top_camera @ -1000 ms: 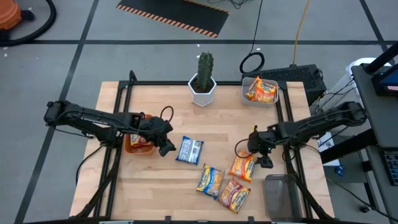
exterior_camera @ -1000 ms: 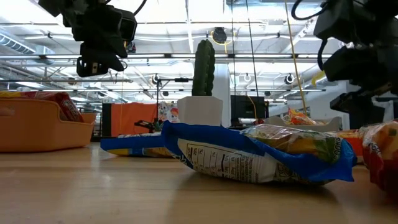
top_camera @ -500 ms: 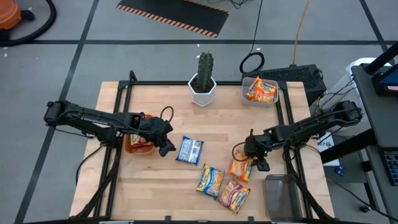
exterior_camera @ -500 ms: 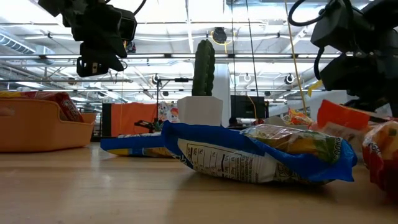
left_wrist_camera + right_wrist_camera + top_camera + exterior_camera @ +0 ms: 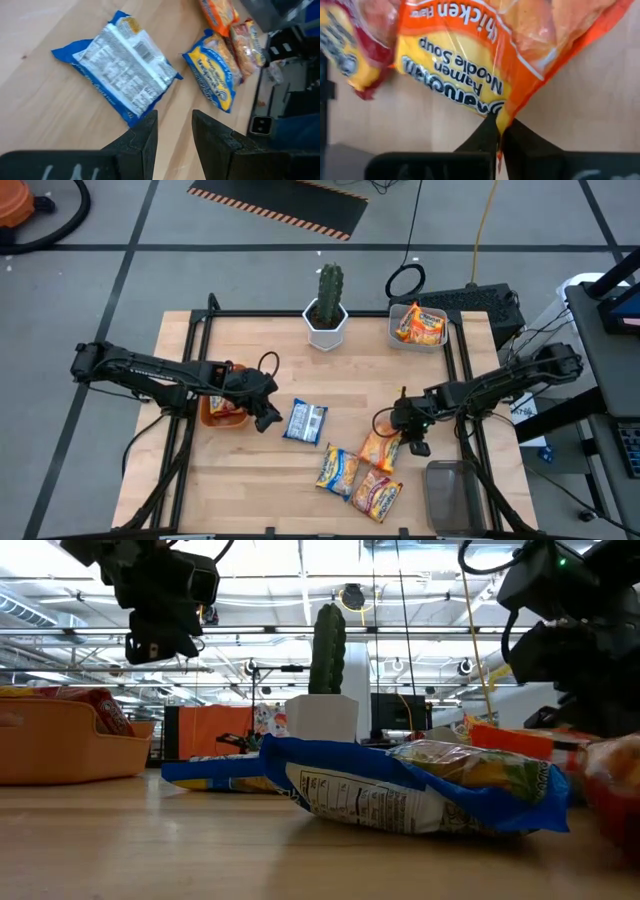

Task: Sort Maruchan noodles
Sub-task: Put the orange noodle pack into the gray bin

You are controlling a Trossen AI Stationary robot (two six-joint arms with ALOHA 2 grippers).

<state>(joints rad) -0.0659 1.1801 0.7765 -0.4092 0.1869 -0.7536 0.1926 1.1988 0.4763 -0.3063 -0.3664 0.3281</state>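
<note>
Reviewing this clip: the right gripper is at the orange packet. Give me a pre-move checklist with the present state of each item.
1. Right gripper shut on the orange packet: ok, pinching one corner only.
2. Packet clear of the table: cannot tell.
3. Neighbouring red packet free of the grip: ok.
4. Grey bin with matching orange packets unobstructed: ok.
5. Left gripper out of the way, near the blue packet: ok.

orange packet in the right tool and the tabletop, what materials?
Orange packet: looks like thin glossy plastic film; it shows glare and creases, and its corner sits pinched flat in the right tool.
Tabletop: apparently light wood, matte; faint plank lines and grain show.
</note>
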